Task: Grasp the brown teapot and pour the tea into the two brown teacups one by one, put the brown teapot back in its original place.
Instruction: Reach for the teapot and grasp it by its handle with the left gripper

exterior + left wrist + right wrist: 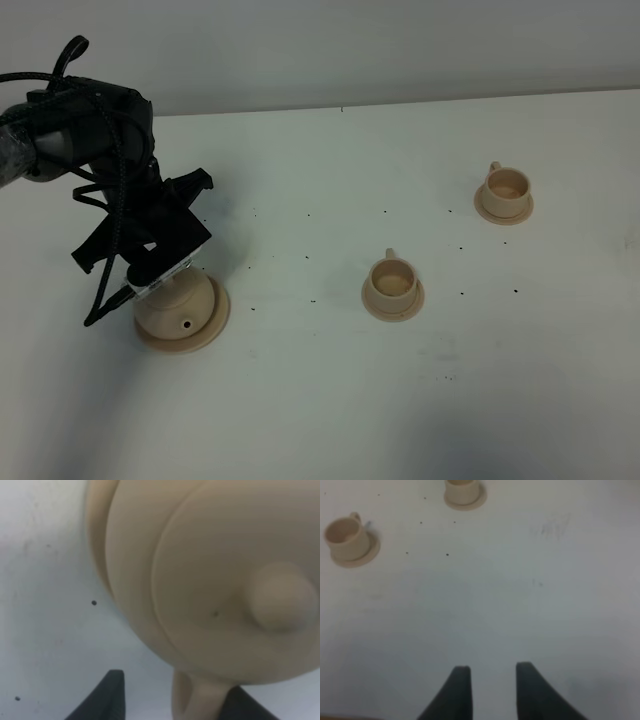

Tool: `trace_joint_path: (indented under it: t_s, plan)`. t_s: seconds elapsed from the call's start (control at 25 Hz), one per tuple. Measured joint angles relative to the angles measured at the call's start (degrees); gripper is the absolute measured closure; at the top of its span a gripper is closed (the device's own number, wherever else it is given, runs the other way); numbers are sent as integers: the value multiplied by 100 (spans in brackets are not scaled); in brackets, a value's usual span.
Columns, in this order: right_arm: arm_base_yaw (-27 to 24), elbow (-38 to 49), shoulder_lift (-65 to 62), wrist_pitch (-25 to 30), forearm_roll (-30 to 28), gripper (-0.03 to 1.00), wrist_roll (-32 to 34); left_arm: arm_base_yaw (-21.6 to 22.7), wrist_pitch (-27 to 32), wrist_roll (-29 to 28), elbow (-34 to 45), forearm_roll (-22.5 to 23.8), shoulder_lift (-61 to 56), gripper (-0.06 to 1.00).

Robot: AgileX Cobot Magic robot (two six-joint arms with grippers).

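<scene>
The brown teapot point(178, 312) stands on its wide round saucer, the original place point(217, 318), at the left of the table, spout toward the front. My left gripper point(163, 277) hangs right over it. In the left wrist view the teapot point(200, 570) fills the frame, and the open gripper point(177, 682) has one dark finger on each side of the loop handle point(197, 702), with a gap on one side. The two brown teacups stand on their saucers, one mid-table point(392, 282) and one far right point(505, 189). My right gripper point(492, 667) is open and empty over bare table.
The white table point(330, 400) has small dark specks scattered around the middle. In the right wrist view the two cups show far off, one point(347, 537) and the other point(464, 490). The table's back edge meets a pale wall.
</scene>
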Motion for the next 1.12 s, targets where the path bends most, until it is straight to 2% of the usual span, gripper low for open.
trace_joint_path:
  t_s: [0.36,0.48,0.72,1.12]
  plan:
    - [0,0,0,0,0,73,0,0,-2,5,0,-11,0,56]
    - [0,0,0,0,0,73,0,0,3,5,0,-17,0,62]
    - [0,0,0,0,0,73,0,6,22,5,0,-172,0,81]
    - [0,0,0,0,0,73,0,6,259,6,0,-240,0,82]
